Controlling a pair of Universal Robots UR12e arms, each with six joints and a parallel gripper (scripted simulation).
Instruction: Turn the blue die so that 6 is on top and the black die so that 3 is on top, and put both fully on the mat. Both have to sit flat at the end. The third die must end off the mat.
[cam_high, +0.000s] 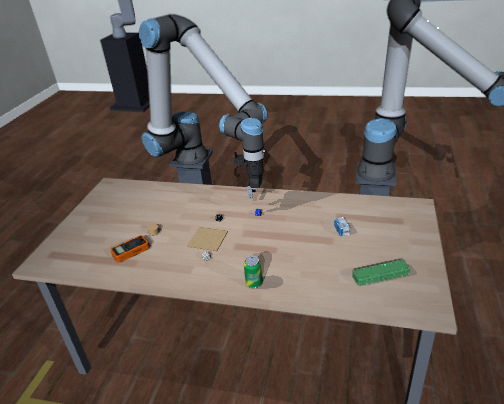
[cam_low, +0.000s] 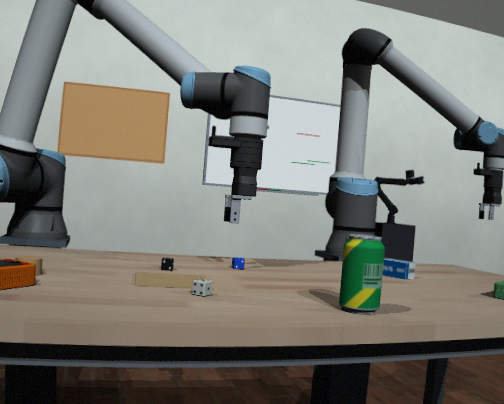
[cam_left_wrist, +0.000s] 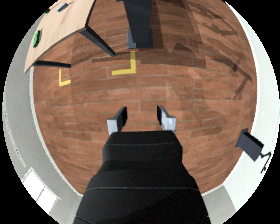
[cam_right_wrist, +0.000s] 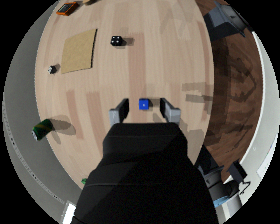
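- A green soda can (cam_high: 253, 272) (cam_low: 361, 275) (cam_right_wrist: 43, 129) stands upright near the front of the wooden surface (cam_high: 310, 295) (cam_low: 250, 322) (cam_left_wrist: 67, 22) (cam_right_wrist: 167, 50).
- A long green block (cam_high: 381, 272) (cam_low: 499, 290) (cam_left_wrist: 36, 39) lies well apart from it.
- The white die (cam_high: 206, 256) (cam_low: 202, 287) (cam_right_wrist: 52, 69) sits off the mat, just beside its near edge.
- An orange multimeter (cam_high: 130, 248) (cam_low: 16, 275) (cam_right_wrist: 66, 8) lies near a small wooden cylinder (cam_high: 153, 229).
- The tan mat (cam_high: 207, 239) (cam_low: 167, 280) (cam_right_wrist: 79, 51) has no die on it.
- A blue-and-white box (cam_high: 342, 226) (cam_low: 398, 269) lies well apart from the dice.
- The black die (cam_high: 219, 217) (cam_low: 167, 264) (cam_right_wrist: 116, 41) sits flat beyond the mat, 4 on top.
- The blue die (cam_high: 258, 212) (cam_low: 238, 263) (cam_right_wrist: 144, 104) sits flat off the mat, 1 on top.
- The right tool (cam_low: 231, 220) (cam_right_wrist: 144, 104) hangs above the surface, fully open, holding nothing.
- The left tool (cam_low: 486, 218) (cam_left_wrist: 142, 112), also wide open and unladen, hangs over the floor.
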